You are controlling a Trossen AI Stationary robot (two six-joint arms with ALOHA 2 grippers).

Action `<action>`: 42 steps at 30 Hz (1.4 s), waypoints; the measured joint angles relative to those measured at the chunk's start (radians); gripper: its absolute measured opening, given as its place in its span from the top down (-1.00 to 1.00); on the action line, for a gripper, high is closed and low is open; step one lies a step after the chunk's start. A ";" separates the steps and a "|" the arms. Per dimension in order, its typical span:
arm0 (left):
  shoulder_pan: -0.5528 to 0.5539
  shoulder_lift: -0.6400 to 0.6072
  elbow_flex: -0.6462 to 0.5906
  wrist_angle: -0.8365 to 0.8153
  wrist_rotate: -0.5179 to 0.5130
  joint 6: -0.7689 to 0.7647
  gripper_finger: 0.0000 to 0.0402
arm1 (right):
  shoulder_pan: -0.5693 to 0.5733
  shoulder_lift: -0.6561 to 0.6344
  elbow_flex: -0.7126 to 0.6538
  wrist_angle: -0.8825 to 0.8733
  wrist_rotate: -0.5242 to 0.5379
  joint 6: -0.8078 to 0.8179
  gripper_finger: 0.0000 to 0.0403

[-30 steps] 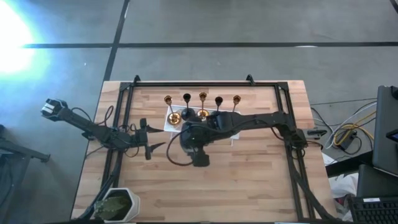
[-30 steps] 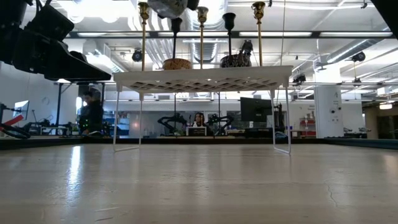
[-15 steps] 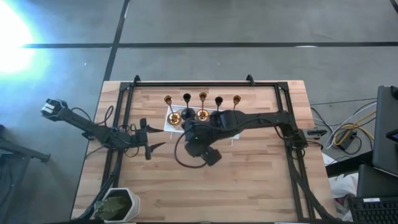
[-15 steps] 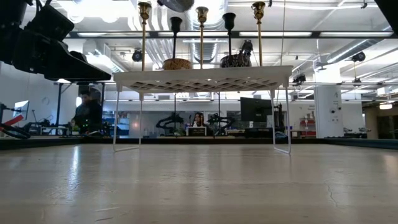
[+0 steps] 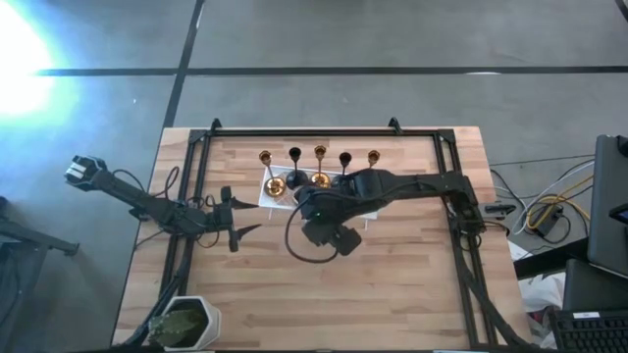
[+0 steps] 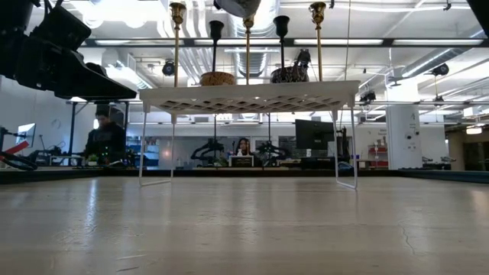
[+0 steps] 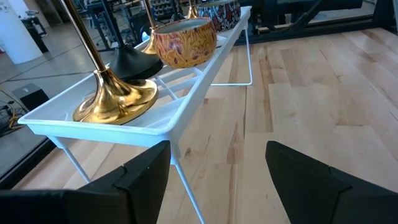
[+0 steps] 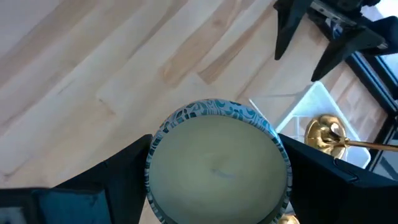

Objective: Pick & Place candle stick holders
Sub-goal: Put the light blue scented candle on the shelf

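Note:
Five candle stick holders stand by their round bases on the white lattice tray (image 5: 267, 199) near the table's far edge: gold (image 6: 176, 46), black (image 6: 216, 46), gold (image 6: 247, 46), black (image 6: 281, 42) and gold (image 6: 318, 38). My right gripper (image 5: 316, 214) is just in front of the tray and is shut on a round blue-patterned candle tin (image 8: 217, 165). My left gripper (image 5: 235, 232) is open and empty at the tray's left end. A gold holder base (image 7: 118, 99) and a black one (image 7: 134, 60) show ahead of it. My right gripper pinches the candle tin's round wall (image 8: 155, 155) between its two fingers (image 8: 112, 180), one on each opposite side. The fingers come from above, pointing down. The tin sits upright with its pale wax top up. It is lifted clear, its bottom (image 6: 237, 6) above tray height.
An orange patterned candle tin (image 7: 183, 40) and a dark patterned one (image 6: 289, 74) also stand on the tray. A white bin (image 5: 186, 322) sits at the table's near left corner. Bare wood lies in front of the tray. A person (image 6: 103, 137) is in the room behind.
My right gripper has swung toward the table's right edge with the candle tin, turning at the wrist as it goes. The tin stays upright and clear above the tray.

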 joint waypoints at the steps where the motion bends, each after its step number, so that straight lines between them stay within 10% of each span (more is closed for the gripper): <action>1: 0.000 0.000 0.000 -0.001 0.000 0.000 -0.34 | 0.000 0.001 -0.002 0.003 0.008 -0.005 -0.46; 17: 0.000 0.000 0.000 0.000 0.000 0.000 -0.34 | -0.016 0.006 -0.029 -0.043 0.019 -0.602 -0.46; 42: 0.000 0.000 0.000 0.000 0.000 0.000 -0.34 | -0.120 0.007 -0.067 -0.056 -0.114 -0.699 -0.46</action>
